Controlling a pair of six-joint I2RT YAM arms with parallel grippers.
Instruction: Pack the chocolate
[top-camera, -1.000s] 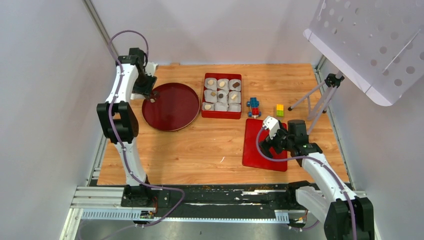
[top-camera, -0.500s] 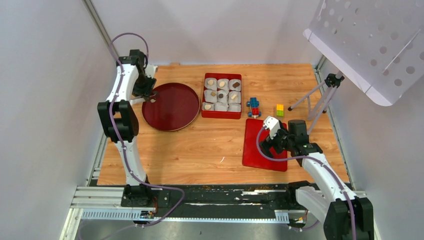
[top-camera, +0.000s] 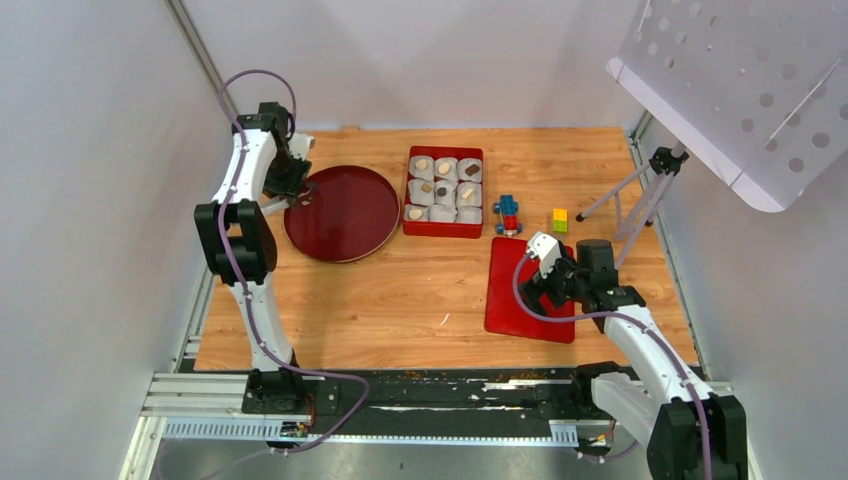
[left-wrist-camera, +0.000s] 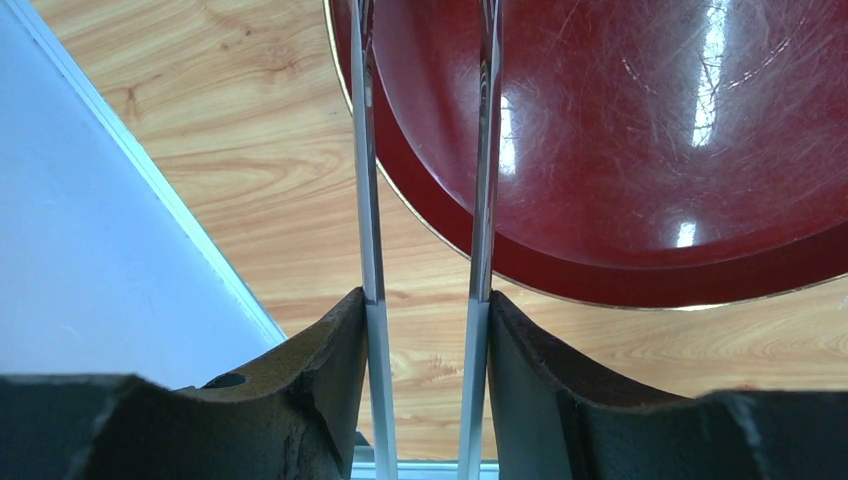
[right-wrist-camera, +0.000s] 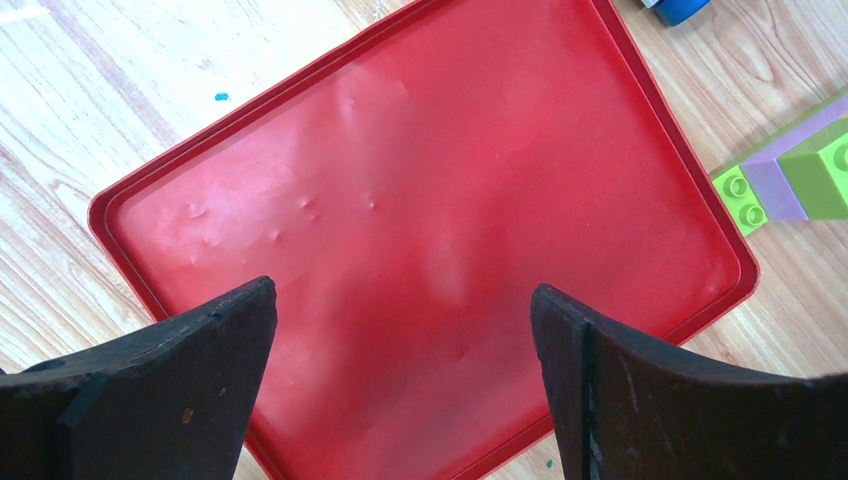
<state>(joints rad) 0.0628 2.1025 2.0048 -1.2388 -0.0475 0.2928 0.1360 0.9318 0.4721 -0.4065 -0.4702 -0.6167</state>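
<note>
Several chocolate (top-camera: 441, 188) lumps, dark brown and pale tan, sit in white paper cups inside the red square box (top-camera: 443, 229) at the back centre. My left gripper (left-wrist-camera: 425, 300) is shut on a pair of thin metal tweezers (left-wrist-camera: 372, 200), whose blades reach out over the left rim of the round dark-red plate (top-camera: 342, 213). The blade tips run out of the left wrist view, so whether they carry anything is hidden. In the top view that gripper (top-camera: 287, 178) hangs at the plate's left edge. My right gripper (right-wrist-camera: 402, 300) stands open, with nothing in it, above the flat red lid (right-wrist-camera: 430, 230).
Coloured toy blocks (top-camera: 508, 213) and a yellow-green block (top-camera: 560, 220) lie right of the box, near the lid (top-camera: 530, 290). A small tripod (top-camera: 640, 190) and a white perforated panel (top-camera: 740, 80) occupy the back right. A wall runs close along the plate's left side.
My left gripper has hardly moved with the tweezers, still at the plate's rim. The right arm has not moved.
</note>
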